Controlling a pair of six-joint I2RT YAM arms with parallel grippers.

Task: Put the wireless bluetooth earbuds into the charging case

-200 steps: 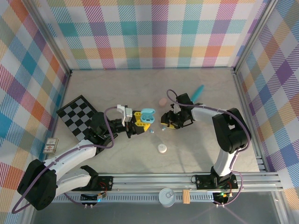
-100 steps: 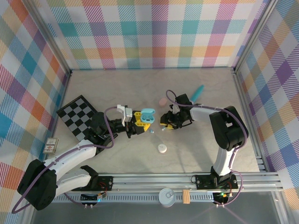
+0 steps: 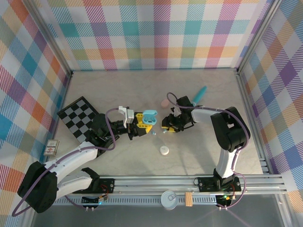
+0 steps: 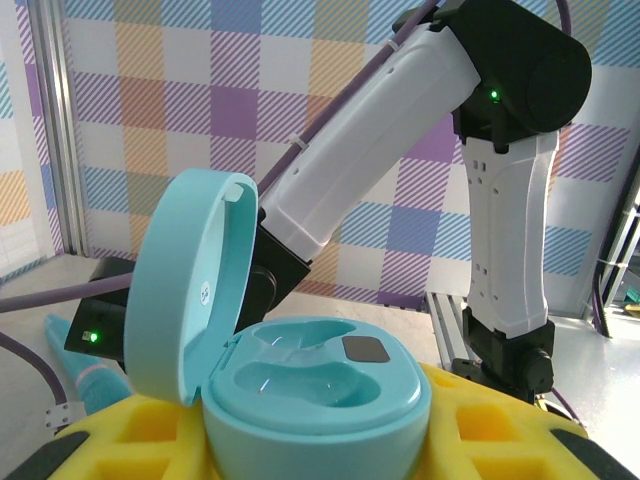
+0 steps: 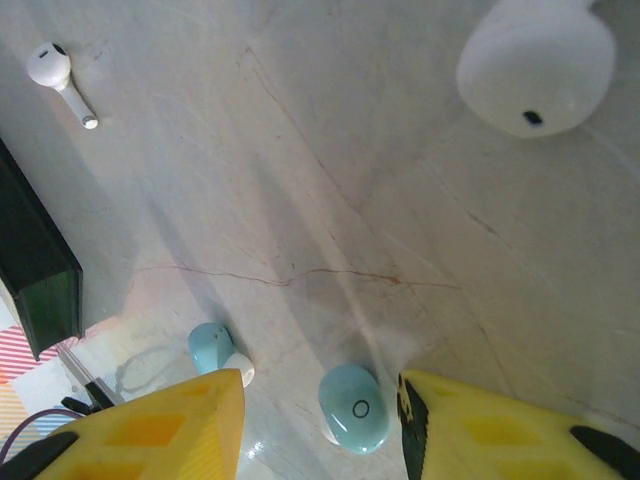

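Observation:
My left gripper [image 4: 316,445] is shut on the pale teal charging case [image 4: 318,388], yellow pads on both sides. The case lid [image 4: 185,285] stands open and both wells are empty. From above, the case [image 3: 150,116] sits just left of my right gripper [image 3: 166,126]. My right gripper [image 5: 318,402] is open and low over the table. One pale blue earbud [image 5: 355,408] lies between its yellow fingers, close to the right one. A second pale blue earbud [image 5: 214,350] lies just beyond the left fingertip [image 5: 190,415]. A white stemmed earbud [image 5: 58,72] lies farther off.
A shut white case [image 3: 164,151] lies toward the near edge of the table, and a pinkish case appears in the right wrist view [image 5: 536,62]. The pinkish case [image 3: 165,102] and a teal stick [image 3: 200,93] lie behind the grippers. A checkerboard [image 3: 78,116] lies at the left.
My right gripper has shifted slightly left toward the blue earbuds and its jaws have narrowed a little. The left gripper and the case have not moved.

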